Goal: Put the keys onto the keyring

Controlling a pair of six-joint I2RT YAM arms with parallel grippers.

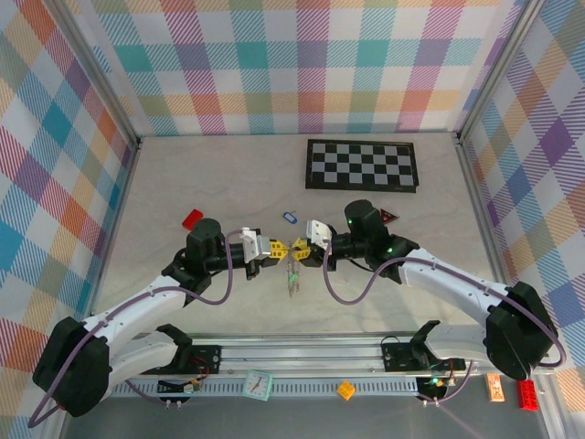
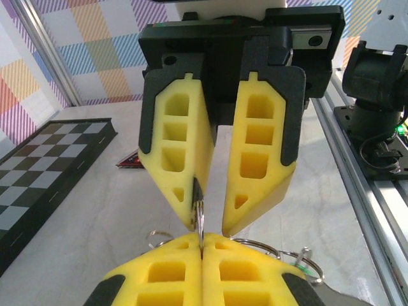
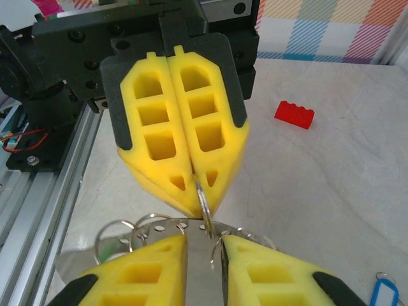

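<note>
The left gripper has its yellow fingers pressed tight on a thin loop of the keyring. The right gripper faces it with its fingers apart, and the loop stands in that gap. From above, the rest of the keyring hangs at 6 o'clock. The blue key lies at 12 o'clock.

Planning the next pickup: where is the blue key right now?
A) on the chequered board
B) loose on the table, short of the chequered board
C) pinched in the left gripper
B: the blue key lies alone on the table, on the near side of the chequered board.
</note>
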